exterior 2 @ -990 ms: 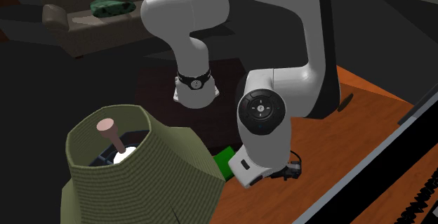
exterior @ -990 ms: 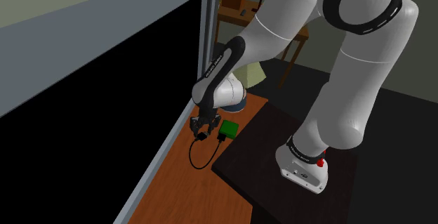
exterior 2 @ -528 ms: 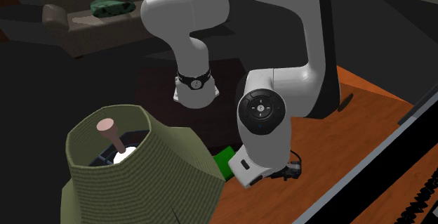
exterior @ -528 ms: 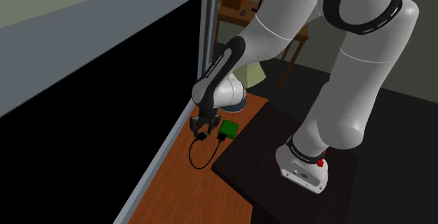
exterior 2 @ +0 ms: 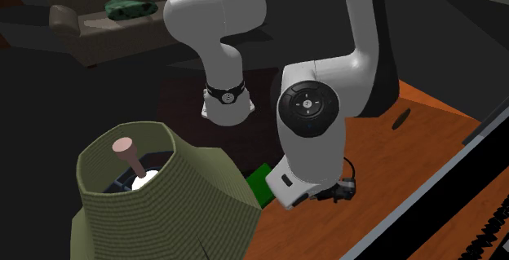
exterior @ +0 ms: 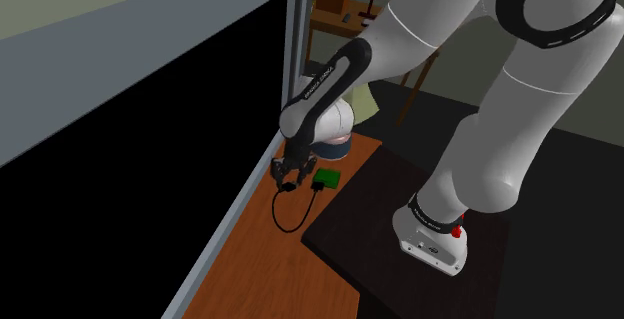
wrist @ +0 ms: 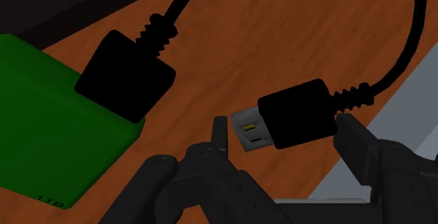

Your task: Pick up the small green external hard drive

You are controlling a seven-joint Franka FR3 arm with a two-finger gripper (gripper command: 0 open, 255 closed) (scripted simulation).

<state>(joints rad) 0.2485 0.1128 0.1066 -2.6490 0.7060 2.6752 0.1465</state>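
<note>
Gripper (wrist: 283, 131) is down low over the wooden desk (wrist: 210, 54), and it has a USB plug (wrist: 291, 114) between its fingers (wrist: 219, 137). One tip is against the plug's metal end and the other against the back of its black body. So it is clamped on that plug, lengthwise, at a fairly wide spread.

The green hard drive (wrist: 49, 142) is not in the grip. It lies flat on the desk just to the side of the gripper, out past the finger at the plug's metal end. A second, blocky black plug (wrist: 126, 78) sits against the drive's edge. The black cable (wrist: 410, 40) runs off from the held plug past the other finger.

Over to the shoulder camera: the gripper (exterior: 289, 176) points down at the desk (exterior: 250, 277). The hard drive (exterior: 326, 178) is just beside it, on the side toward the black stand (exterior: 380, 207). The cable (exterior: 284, 217) curls in a loop below the gripper. On the gripper's other side is a black area (exterior: 120, 117).

From the second exterior camera, the gripper (exterior 2: 338, 191) peeks out under the white arm (exterior 2: 314, 136). The hard drive (exterior 2: 259, 180) is close by, half tucked behind an olive lampshade (exterior 2: 163, 209).
</note>
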